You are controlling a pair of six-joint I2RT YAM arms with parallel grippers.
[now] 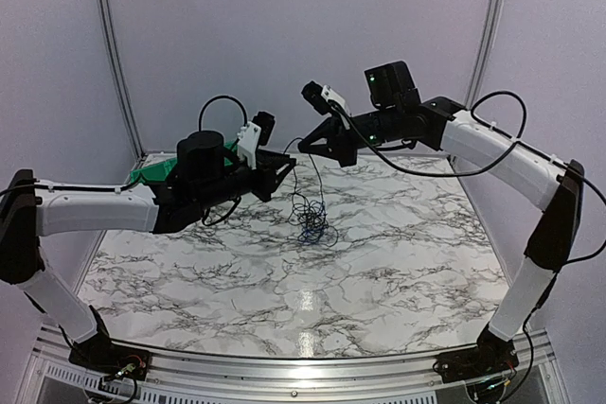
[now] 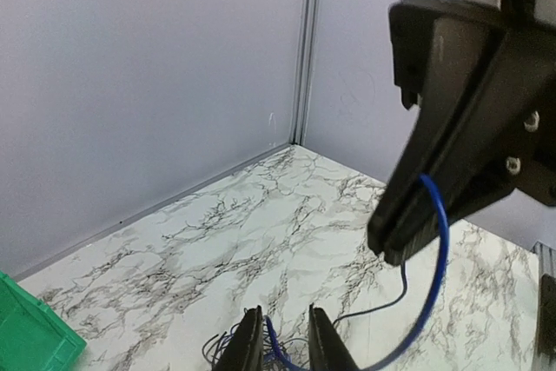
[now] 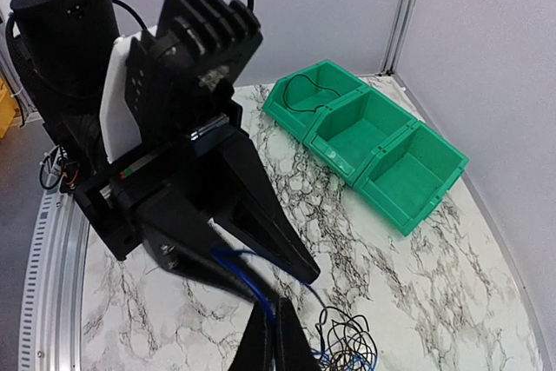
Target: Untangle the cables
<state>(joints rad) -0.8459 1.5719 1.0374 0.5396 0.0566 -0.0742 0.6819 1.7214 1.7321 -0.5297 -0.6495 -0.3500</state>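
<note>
**Blue strand held up out of the cables between two tools**

The cables (image 1: pixel 311 218) lie as a loose tangle on the middle of the marble surface (image 1: pixel 407 253), just below both tools. One blue strand (image 2: pixel 439 249) rises from the tangle, probably held high so the weight of the rest pulls its loops apart. The right tool (image 3: pixel 276 338) has its fingers pressed together on that strand. The left tool (image 2: pixel 287 343) shows a narrow gap with the strand running through it, and whether it is pinching the strand cannot be told.
</note>
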